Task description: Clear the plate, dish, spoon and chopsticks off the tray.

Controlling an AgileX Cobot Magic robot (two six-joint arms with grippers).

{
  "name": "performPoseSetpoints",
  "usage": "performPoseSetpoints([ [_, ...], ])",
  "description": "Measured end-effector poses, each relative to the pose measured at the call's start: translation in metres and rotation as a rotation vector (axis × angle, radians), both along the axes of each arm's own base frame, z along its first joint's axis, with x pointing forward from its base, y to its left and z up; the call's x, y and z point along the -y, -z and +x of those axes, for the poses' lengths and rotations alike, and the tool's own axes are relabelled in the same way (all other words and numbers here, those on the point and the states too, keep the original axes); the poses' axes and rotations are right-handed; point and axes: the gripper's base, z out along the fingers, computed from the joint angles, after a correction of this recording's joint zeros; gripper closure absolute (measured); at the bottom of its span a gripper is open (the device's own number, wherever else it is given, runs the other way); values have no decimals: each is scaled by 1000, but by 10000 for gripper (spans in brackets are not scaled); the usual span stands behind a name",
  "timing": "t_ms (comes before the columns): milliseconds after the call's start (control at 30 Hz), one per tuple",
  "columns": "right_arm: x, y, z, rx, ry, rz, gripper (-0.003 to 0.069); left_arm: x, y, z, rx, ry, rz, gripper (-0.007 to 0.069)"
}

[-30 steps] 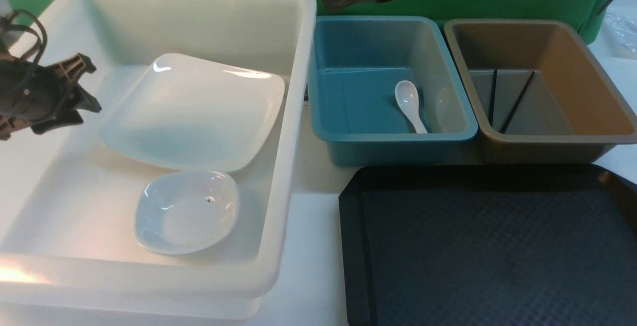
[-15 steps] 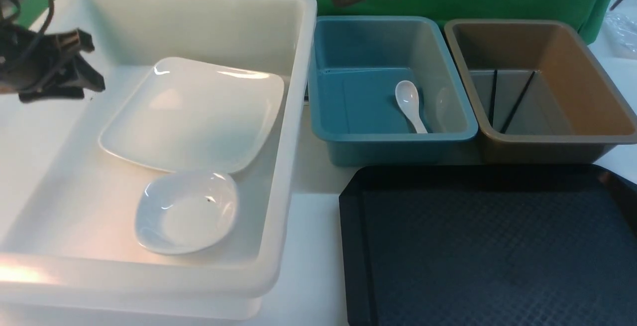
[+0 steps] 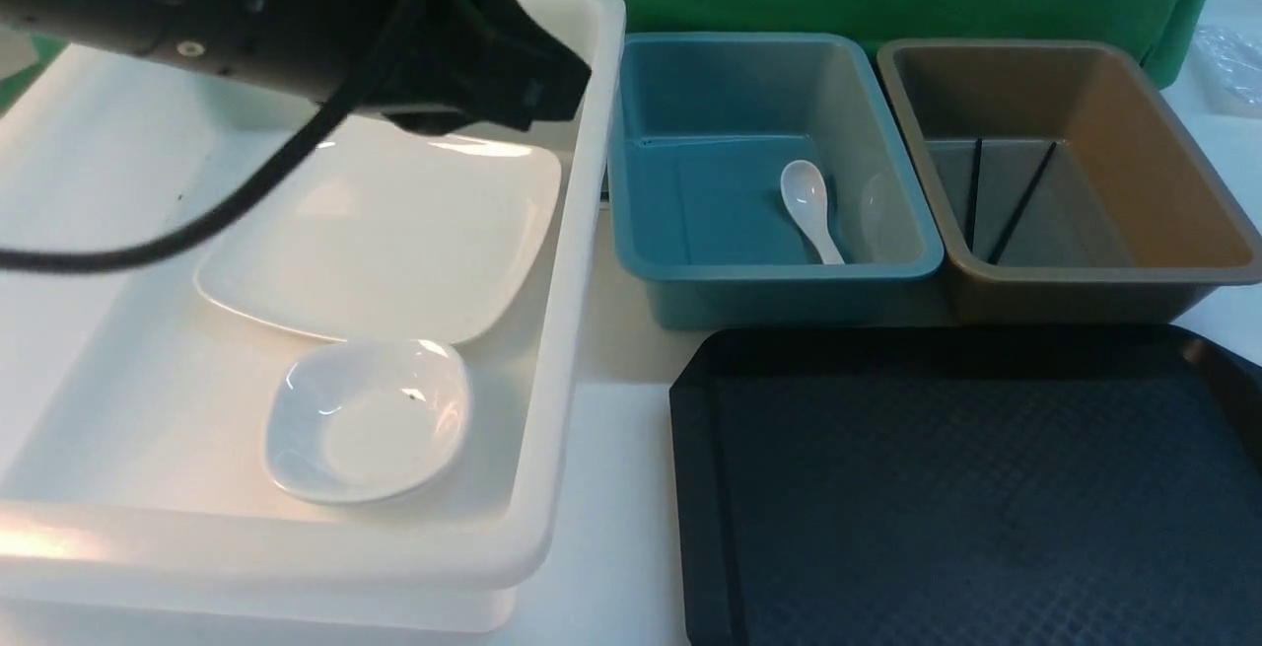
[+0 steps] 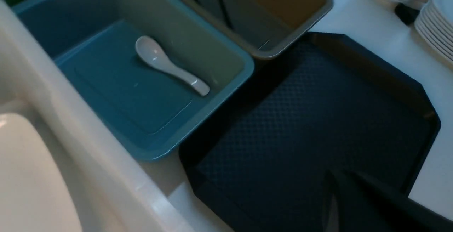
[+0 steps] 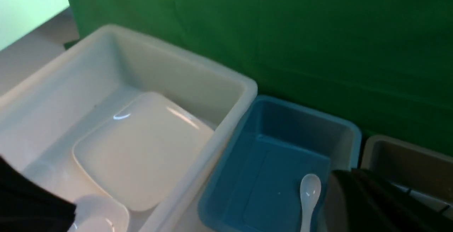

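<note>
The large white plate (image 3: 385,232) lies flat in the white bin (image 3: 552,330), with the small white dish (image 3: 365,419) in front of it. The white spoon (image 3: 810,202) lies in the blue bin (image 3: 779,271). The black chopsticks (image 3: 1020,194) lie in the brown bin (image 3: 1104,276). The black tray (image 3: 966,488) holds nothing. My left arm (image 3: 296,25) stretches across above the white bin's far side. The left gripper (image 4: 339,203) shows only as dark shapes above the tray (image 4: 300,118). The right gripper (image 5: 357,203) is a dark shape near the spoon (image 5: 309,193).
The three bins stand in a row at the back and the tray sits in front of the blue and brown ones. Stacks of white plates (image 4: 435,23) stand on the table beyond the tray's far side. A green cloth hangs behind the bins.
The plate has settled flat in the white bin. My left arm has swung from the far left up and across above the bin. The right gripper has left the top of the front view.
</note>
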Motion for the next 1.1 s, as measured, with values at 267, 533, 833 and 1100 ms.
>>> performPoseSetpoints([
  [267,48,57,-71,281,-46,92,638,-28,-9,-58,130,-58,-69,624],
  [533,82,163,-132,446,-139,277,638,-59,47,-109,141,-120,-145,624],
  [833,97,203,-153,486,-141,338,582,-79,129,-138,114,-180,-190,623],
  [1100,97,203,-154,483,-141,345,552,-81,145,-140,110,-194,-187,623],
])
